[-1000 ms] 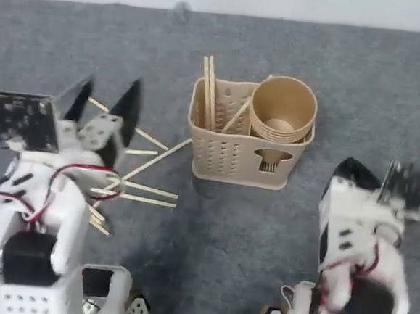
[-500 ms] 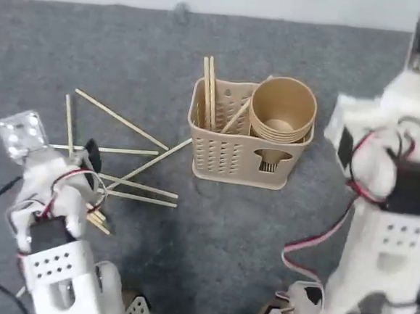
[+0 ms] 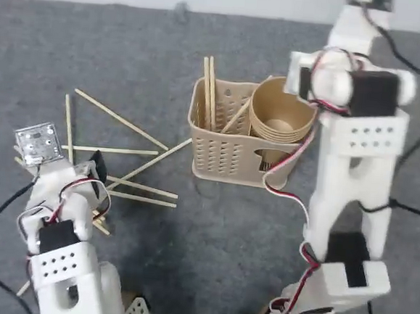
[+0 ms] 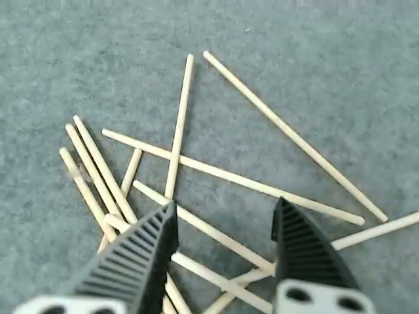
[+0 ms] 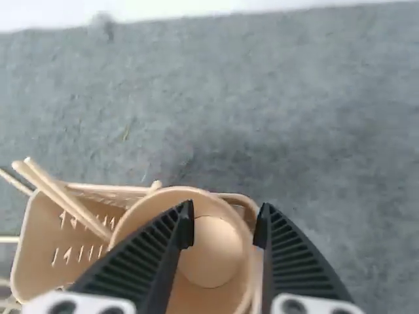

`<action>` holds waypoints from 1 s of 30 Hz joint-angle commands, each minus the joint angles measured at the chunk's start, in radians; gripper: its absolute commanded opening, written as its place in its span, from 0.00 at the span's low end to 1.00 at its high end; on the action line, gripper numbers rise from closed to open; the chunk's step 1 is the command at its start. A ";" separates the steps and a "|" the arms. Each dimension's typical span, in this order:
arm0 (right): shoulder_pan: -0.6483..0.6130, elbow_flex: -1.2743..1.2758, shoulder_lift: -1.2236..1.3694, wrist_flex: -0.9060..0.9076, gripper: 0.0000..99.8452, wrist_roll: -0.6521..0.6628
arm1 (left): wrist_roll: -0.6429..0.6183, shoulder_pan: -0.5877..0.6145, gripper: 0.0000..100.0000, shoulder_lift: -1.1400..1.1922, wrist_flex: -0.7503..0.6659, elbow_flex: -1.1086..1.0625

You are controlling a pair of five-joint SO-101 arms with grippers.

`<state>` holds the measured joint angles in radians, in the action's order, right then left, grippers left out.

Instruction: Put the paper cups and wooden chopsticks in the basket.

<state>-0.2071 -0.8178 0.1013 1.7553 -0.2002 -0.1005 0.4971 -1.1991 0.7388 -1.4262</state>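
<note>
My left tool (image 4: 226, 206) hangs released, jaws apart, over the loose wooden chopsticks (image 4: 180, 131) scattered toward the left edge of the desk (image 3: 225, 245). My right tool (image 5: 226, 208), also released and empty, sits above the stacked paper cups (image 5: 209, 252). These stand in the basket (image 3: 228, 158) toward the far edge, beside a few upright chopsticks (image 3: 209, 91).

Basket (image 3: 232, 157) near the middle of the table (image 3: 210, 244). The stacked paper cups (image 3: 283, 108) sit in its right compartment. The standing chopsticks (image 3: 209, 91) are in its left compartment, with one leaning toward the cups. The loose chopsticks (image 3: 123, 154) lie crossed on the table left of the basket, one reaching up to its left wall. The left gripper (image 4: 226, 206) hangs over this pile, and the right gripper (image 5: 226, 206) is above the cups.
</note>
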 commanded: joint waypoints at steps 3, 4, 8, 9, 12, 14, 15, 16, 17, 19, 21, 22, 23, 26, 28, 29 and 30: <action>0.041 -0.054 0.054 0.038 0.17 -0.006 | 0.011 0.005 0.23 -0.015 -0.026 0.001; 0.051 -0.054 0.067 0.038 0.17 -0.006 | 0.011 0.005 0.23 -0.015 -0.026 0.001; 0.062 -0.049 0.111 0.042 0.17 0.008 | 0.011 0.003 0.23 -0.015 -0.028 0.001; 0.061 -0.034 0.120 0.042 0.17 0.023 | 0.011 0.003 0.23 -0.015 -0.028 0.001; 0.047 0.003 0.153 0.039 0.17 0.040 | 0.012 0.005 0.23 -0.015 -0.028 0.001; 0.045 0.012 0.176 0.039 0.17 0.043 | 0.012 0.005 0.23 -0.015 -0.028 0.001; 0.047 0.012 0.188 0.039 0.17 0.043 | 0.012 0.005 0.23 -0.015 -0.028 0.001; 0.047 0.012 0.199 0.039 0.17 0.043 | 0.012 0.005 0.23 -0.015 -0.028 -0.001; 0.047 0.012 0.209 0.039 0.17 0.043 | 0.012 0.005 0.23 -0.015 -0.028 -0.001; 0.047 0.012 0.229 0.042 0.17 0.043 | 0.012 0.005 0.23 -0.015 -0.029 -0.007; 0.047 0.017 0.242 0.044 0.17 0.043 | 0.012 0.005 0.23 -0.015 -0.029 -0.007; 0.047 0.031 0.245 0.044 0.17 0.043 | 0.012 0.005 0.23 -0.015 -0.029 -0.007; 0.045 0.049 0.245 0.042 0.16 0.043 | 0.012 0.005 0.23 -0.015 -0.029 -0.007; 0.038 0.106 0.243 0.042 0.11 0.043 | 0.012 0.005 0.23 -0.015 -0.029 -0.007; 0.038 0.120 0.243 0.041 0.03 0.046 | 0.012 0.005 0.23 -0.015 -0.029 -0.007; 0.038 0.123 0.243 0.041 0.00 0.060 | 0.012 0.005 0.23 -0.015 -0.029 -0.007; 0.039 0.129 0.243 0.042 0.01 0.081 | 0.012 0.005 0.23 -0.015 -0.029 -0.007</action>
<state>-0.1550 -0.6935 0.3621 1.7568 -0.1665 -0.0990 0.4971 -1.1991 0.7388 -1.4400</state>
